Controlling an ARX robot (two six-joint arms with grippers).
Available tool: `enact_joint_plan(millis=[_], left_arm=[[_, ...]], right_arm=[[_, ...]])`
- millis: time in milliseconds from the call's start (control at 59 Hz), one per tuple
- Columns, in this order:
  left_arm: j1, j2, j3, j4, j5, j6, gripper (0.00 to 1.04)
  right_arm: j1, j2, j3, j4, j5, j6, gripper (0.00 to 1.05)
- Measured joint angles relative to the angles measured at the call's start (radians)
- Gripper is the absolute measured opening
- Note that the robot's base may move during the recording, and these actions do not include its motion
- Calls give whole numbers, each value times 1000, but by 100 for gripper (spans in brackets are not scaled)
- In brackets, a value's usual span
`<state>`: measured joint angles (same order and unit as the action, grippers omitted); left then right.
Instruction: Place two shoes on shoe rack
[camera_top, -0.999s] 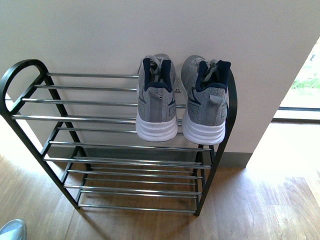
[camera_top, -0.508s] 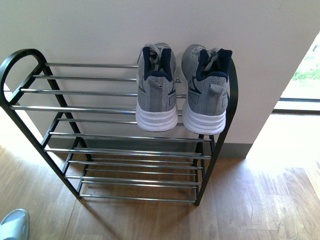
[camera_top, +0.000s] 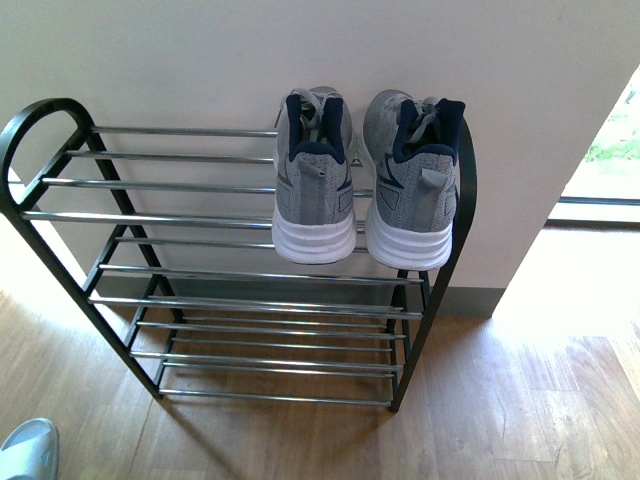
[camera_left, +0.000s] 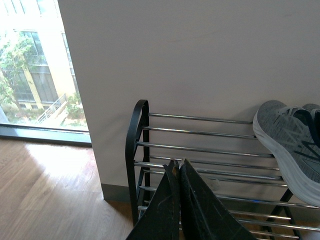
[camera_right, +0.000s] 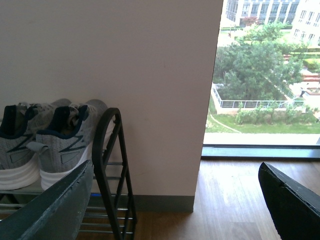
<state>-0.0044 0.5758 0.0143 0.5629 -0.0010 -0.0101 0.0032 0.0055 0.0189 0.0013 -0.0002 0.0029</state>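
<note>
Two grey knit sneakers with white soles sit on the top bars of the black metal shoe rack, at its right end. One pale blue rubber slide lies on the wooden floor. My left claw is pressed together. My right claw is spread wide.

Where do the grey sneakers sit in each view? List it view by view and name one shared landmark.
Front view: sneakers on the rack's top bars, right end, heels toward camera.
Left wrist view: mainly one sneaker, side-on on the top bars, far from the curved side piece, cut by the frame edge.
Right wrist view: both, heels on, beside the curved side piece.
Shared landmark: the white wall behind the rack.
</note>
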Motion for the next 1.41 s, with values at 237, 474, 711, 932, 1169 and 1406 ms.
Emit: enact_joint_plan(millis=[237,474,711,932,1169,1406], left_arm=[[0,-153,0,-142,0,0,1],[0,-254,0,-238,0,0,1],[0,-329,0,-315,0,0,1],[0,-397,0,-383,0,0,1],[0,-557,0,-559,-2,0,1],[1,-559,0,-563,0,0,1]], right_arm=[[0,0,0,0,0,0,96],[0,0,0,0,0,0,96],[0,0,0,0,0,0,96],[0,0,0,0,0,0,96],[0,0,0,0,0,0,96],[0,0,0,0,0,0,96]])
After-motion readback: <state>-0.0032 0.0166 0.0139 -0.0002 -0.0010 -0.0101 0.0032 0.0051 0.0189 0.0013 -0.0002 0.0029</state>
